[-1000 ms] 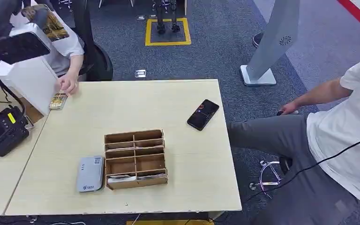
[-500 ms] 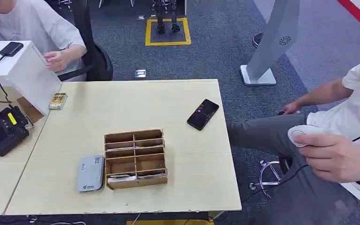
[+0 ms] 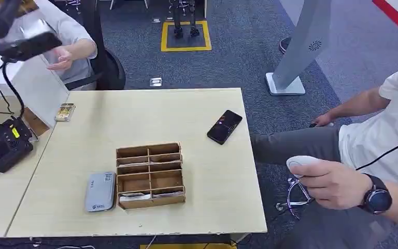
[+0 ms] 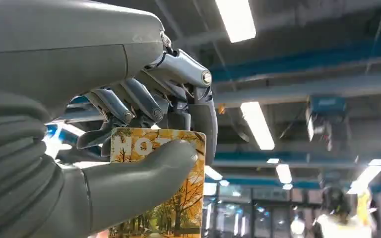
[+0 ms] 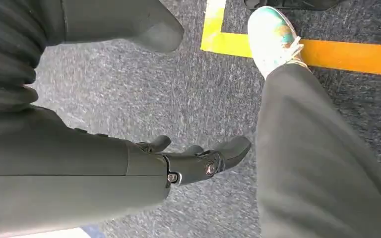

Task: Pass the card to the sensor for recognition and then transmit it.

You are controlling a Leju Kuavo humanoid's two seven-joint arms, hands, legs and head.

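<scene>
- Card (image 4: 171, 198): a thin printed key-card with an autumn-tree picture and large pale lettering, being held in the left hand (image 4: 144, 144), which is raised toward the ceiling lights in the left wrist view
- Hold: the thick thumb is pressing across the card's printed face while the darker fingers (image 4: 129, 101) are backing it from behind; one end of the card is sticking clear of the hand
- Handling, as a judgement: likely light, stiff and smooth plastic, so prone to sliding or pivoting in a pinch; best taken by its flat faces near one short end, leaving the other end free for reading and for a person to take
- Right hand (image 5: 198, 161): holding nothing, hanging over grey carpet with its fingers loosely extended, beside a person's trouser leg
- Sensor (image 3: 100, 191): a flat grey reader lying on the near-left part of the table (image 3: 134, 111), just left of the wooden compartment organiser (image 3: 150, 175)
- Other items: a black phone (image 3: 224, 126) lying right of centre; a small patterned packet (image 3: 65, 111) at the far-left edge; a black device (image 3: 2, 145) on the adjoining desk at left
- People: one sitting at far left; one at right holding a small pale controller (image 3: 301, 164)
</scene>
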